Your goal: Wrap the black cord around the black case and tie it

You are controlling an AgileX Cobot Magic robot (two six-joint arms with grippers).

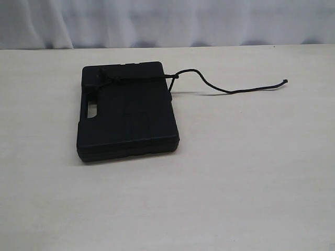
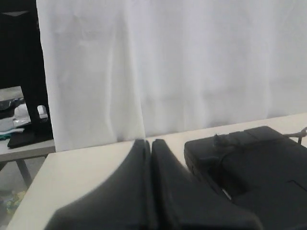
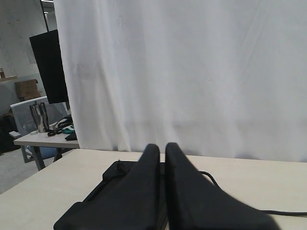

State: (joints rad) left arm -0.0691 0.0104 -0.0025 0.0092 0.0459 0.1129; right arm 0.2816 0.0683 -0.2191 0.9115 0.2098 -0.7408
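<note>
1. You cannot follow the black cord (image 1: 230,91) across the black case (image 1: 128,117): black on black, it blurs along the case's 12 o'clock edge.
2. In the left wrist view the case runs off the picture's edge, and the left pincer (image 2: 149,143) covers part of it.
3. The right pincer (image 3: 162,146) hides most of the case from its own camera.
</note>
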